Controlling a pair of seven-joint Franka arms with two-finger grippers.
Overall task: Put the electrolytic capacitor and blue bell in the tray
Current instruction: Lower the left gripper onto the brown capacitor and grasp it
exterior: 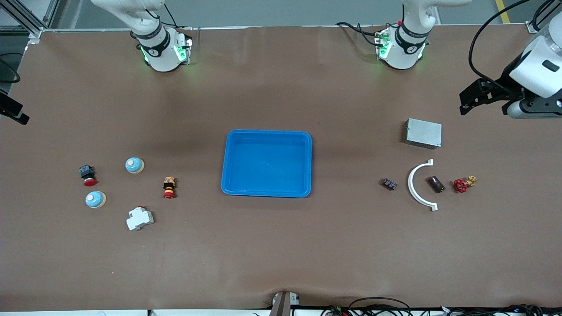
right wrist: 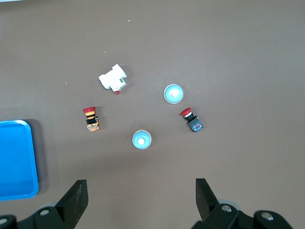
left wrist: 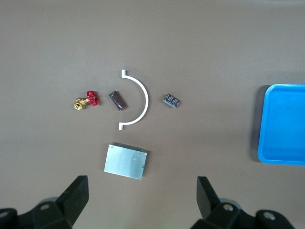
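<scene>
Electrolytic capacitor (exterior: 436,184) lies inside a white arc (exterior: 417,184), which could snag the spread left hand (left wrist: 142,191); right hand (right wrist: 141,193) spread too.

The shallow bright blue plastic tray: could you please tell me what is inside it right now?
Nothing is inside the shallow bright blue plastic tray: its whole floor shows bare. What lies beneath it is covered.
</scene>
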